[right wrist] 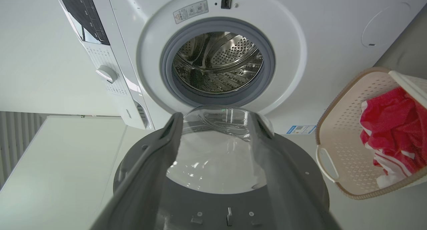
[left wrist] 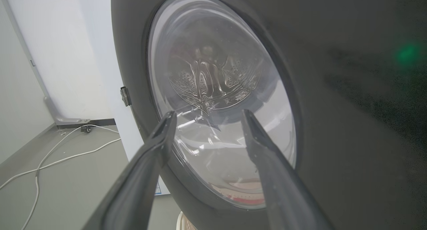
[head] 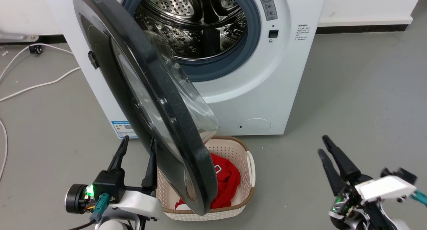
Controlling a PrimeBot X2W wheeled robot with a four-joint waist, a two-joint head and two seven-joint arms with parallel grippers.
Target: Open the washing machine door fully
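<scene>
at the machine front, the washing machine door (head: 165,103) stands about half swung, hinged on the robot's left, its free edge over the basket (head: 250,166) of red cloth. left pincer (head: 139,140) spread wide, empty, just beside the door's outer face; contact unclear. right pincer (head: 322,144) parted, empty, well apart from the door. judgement: the swing left to do runs leftward, so hook the rim and follow the hinge arc, not a straight pull; keep off the glass bowl.

The washing machine door (head: 156,89) stands before the drum (head: 196,19); basket (head: 251,163) on floor (head: 333,89) beneath its lower edge, left gripper (head: 139,140) alongside
</scene>
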